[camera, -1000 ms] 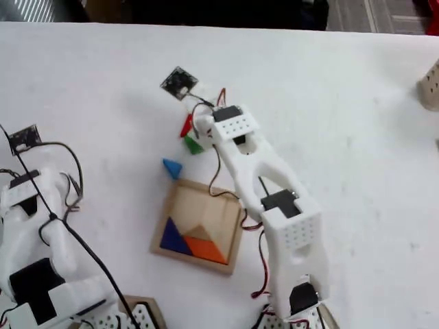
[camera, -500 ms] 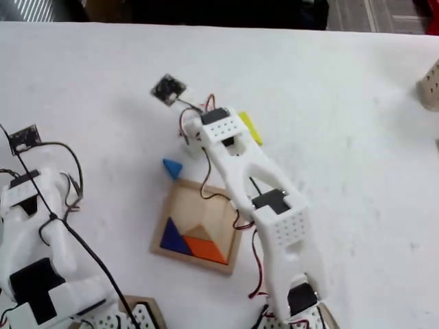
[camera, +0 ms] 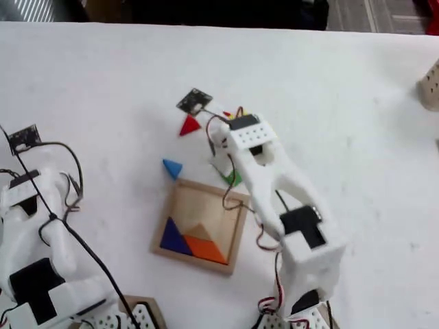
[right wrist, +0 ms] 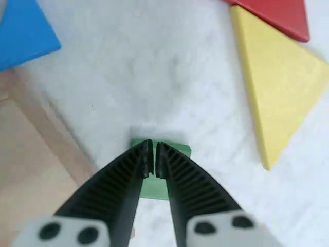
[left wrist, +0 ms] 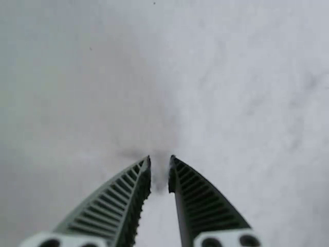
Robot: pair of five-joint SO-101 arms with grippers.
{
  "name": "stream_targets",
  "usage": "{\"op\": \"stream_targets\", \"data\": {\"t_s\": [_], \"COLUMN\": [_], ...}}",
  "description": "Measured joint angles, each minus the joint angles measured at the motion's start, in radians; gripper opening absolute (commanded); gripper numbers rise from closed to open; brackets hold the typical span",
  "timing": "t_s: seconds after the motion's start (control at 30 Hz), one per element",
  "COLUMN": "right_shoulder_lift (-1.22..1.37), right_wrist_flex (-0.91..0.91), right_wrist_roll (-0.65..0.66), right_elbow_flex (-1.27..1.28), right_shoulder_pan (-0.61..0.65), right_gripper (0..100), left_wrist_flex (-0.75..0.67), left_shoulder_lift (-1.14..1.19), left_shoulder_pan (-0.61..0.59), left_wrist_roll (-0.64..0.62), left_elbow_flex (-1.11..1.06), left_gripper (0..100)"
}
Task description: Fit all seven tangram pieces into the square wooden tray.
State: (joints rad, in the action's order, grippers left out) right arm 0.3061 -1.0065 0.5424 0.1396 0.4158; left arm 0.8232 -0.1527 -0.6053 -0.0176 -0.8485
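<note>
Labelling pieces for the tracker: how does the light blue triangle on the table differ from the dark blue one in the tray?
The light blue triangle is sky blue, the dark blue triangle navy. The light one lies on the table outside the tray; the dark one sits inside, against the orange piece. The light one looks smaller. Both lie flat.

Stood with the right arm stretched out from the near edge of the table, wrist tipped downward. Pinched the green piece in the right gripper, tips all but closed. Held the left arm folded low at the near left, left gripper aimed down, tips almost meeting.
</note>
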Motion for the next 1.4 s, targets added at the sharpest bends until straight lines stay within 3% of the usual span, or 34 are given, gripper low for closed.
{"op": "stream_targets", "data": {"t_s": [0.1, 0.2, 0.27, 0.7, 1.4], "right_shoulder_lift": [-0.149, -0.235, -0.245, -0.212, -0.114], "right_wrist_flex": [0.086, 0.163, 0.172, 0.166, 0.201], "right_wrist_roll": [-0.006, -0.089, -0.13, -0.175, -0.221], "right_elbow_flex": [0.158, 0.256, 0.275, 0.276, 0.296], "right_shoulder_pan": [0.006, -0.023, -0.048, 0.038, 0.041], "right_gripper": [13.5, 30.5, 36.8, 35.4, 35.4], "left_wrist_flex": [0.0, 0.0, 0.0, 0.0, 0.0], "left_shoulder_lift": [0.0, 0.0, 0.0, 0.0, 0.0], "left_shoulder_pan": [0.0, 0.0, 0.0, 0.0, 0.023], "left_wrist_roll": [0.0, 0.0, 0.0, 0.0, 0.0], "left_elbow_flex": [0.0, 0.0, 0.0, 0.0, 0.0], "left_gripper": [8, 8, 8, 8, 8]}}
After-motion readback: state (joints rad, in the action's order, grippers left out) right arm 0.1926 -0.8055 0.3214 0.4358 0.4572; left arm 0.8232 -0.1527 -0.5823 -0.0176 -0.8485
